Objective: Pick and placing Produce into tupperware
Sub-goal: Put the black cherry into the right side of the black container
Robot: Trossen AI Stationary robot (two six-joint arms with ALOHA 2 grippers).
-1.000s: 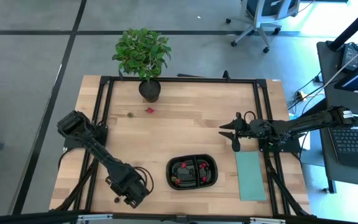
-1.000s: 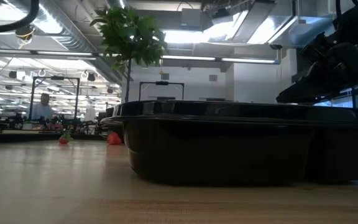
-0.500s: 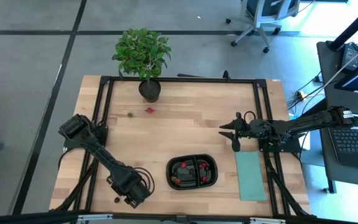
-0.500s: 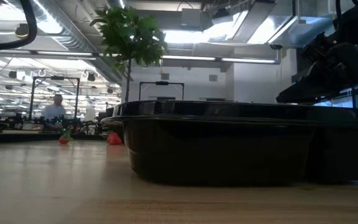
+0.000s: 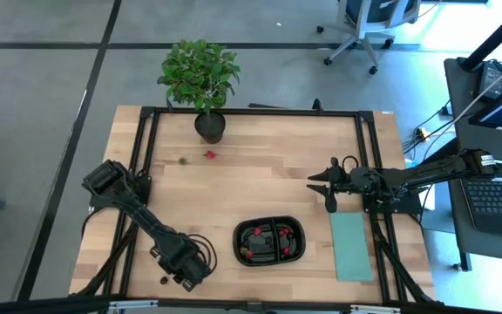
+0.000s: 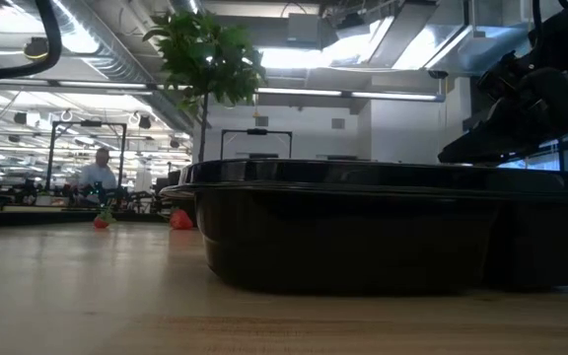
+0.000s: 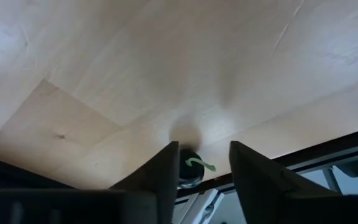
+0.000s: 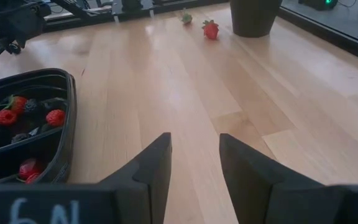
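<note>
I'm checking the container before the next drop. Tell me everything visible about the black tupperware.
The black tupperware is a glossy, plastic-looking oval tray with rounded corners, sitting flat on the wooden table near its front edge. A centre divider splits it into two compartments. Both hold small red and dark berries, some with green bits. A pale teal mat lies beside it, apart. No tool touches it: the left tool is low over the table off to one side, the right tool hangs farther back.

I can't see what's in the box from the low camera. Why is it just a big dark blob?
Low view: the tupperware sits close to the lens, backlit by bright ceiling lights, so its wall is a silhouette hiding the inside. High view: looking straight down, the berries inside show red.
</note>
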